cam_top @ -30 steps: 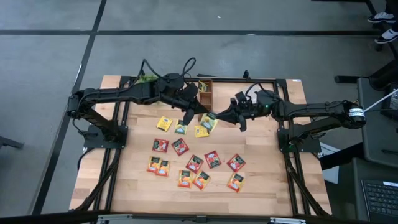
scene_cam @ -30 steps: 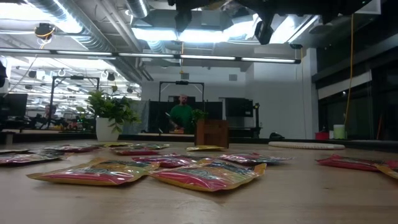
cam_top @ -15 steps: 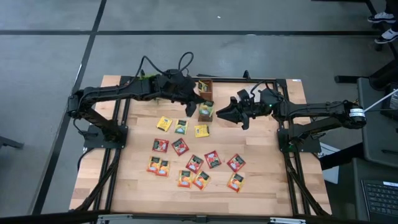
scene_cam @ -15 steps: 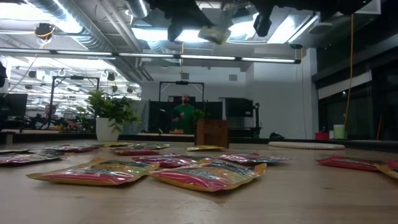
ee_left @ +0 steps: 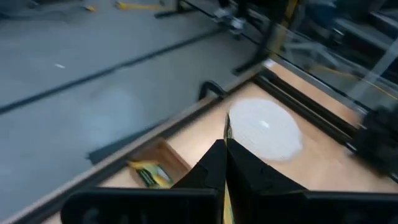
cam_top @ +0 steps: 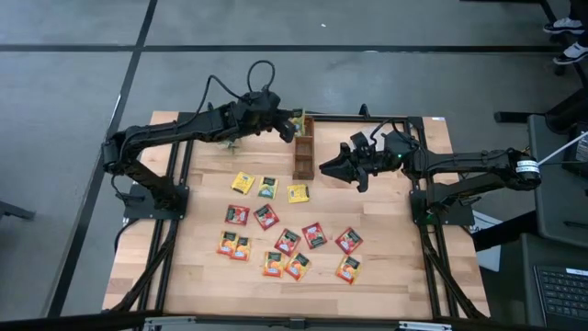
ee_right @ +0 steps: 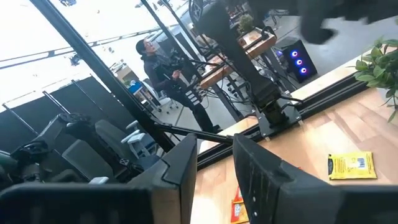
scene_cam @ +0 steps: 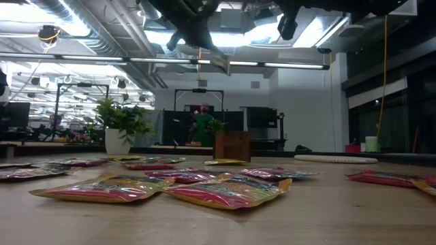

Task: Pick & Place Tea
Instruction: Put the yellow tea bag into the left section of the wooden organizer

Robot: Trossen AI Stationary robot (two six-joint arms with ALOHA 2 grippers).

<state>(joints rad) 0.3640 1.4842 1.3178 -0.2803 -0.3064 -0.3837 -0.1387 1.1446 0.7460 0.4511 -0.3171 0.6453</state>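
Several flat tea sachets in yellow (cam_top: 243,182), red (cam_top: 265,217) and orange (cam_top: 275,265) lie on the wooden table. My left gripper (cam_top: 292,126) hangs above the far end of a narrow wooden box (cam_top: 303,152). It is shut on one yellow-green sachet (scene_cam: 219,62), high above the table. In the left wrist view another yellow sachet (ee_left: 148,174) lies inside the box. My right gripper (cam_top: 323,168) hovers just right of the box, open and empty, its fingers (ee_right: 180,168) apart. My left gripper pinches the sachet between its two shut fingers (ee_left: 214,165). In the wrist view the sachet shows edge-on as a thin yellow strip (ee_left: 227,132) past the fingertips. The fingers slant down toward the table's far right. The sachet hangs tilted below them, clear of table and box.
A potted plant (scene_cam: 122,121) stands at the far left and a round pale mat (ee_left: 264,129) lies at the far right. The black frame rail (cam_top: 367,117) runs along the far edge. People show in the room beyond the table.
Both grippers met at the sachet above the yellow ones on the table. My right gripper has let go and stayed in place. My left gripper has carried the sachet toward the far edge along the box, turning its wrist; the sachet now hangs tilted.
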